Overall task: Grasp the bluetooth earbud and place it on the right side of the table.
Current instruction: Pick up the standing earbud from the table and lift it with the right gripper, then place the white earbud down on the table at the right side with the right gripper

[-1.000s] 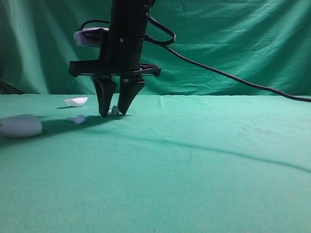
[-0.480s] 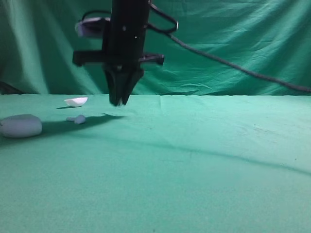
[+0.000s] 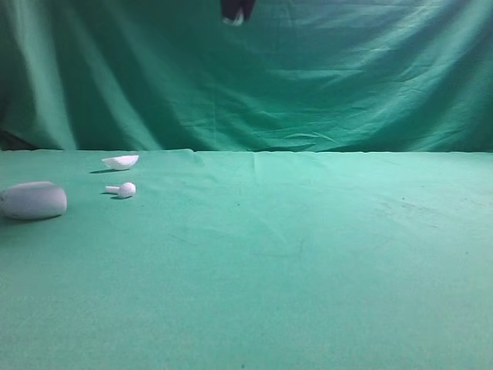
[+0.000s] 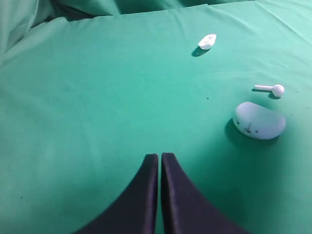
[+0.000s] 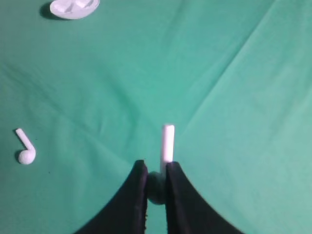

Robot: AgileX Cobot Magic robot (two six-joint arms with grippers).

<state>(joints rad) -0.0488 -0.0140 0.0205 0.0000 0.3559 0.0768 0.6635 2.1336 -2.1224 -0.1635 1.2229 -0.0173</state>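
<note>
At the far left of the table lies a white oval case; just right of it rests a spare earbud, with a small white shell farther back. The left gripper hangs above bare cloth, jaws pressed together. High above the table, the right gripper pinches the bluetooth earbud, stem protruding past the fingertips.
</note>
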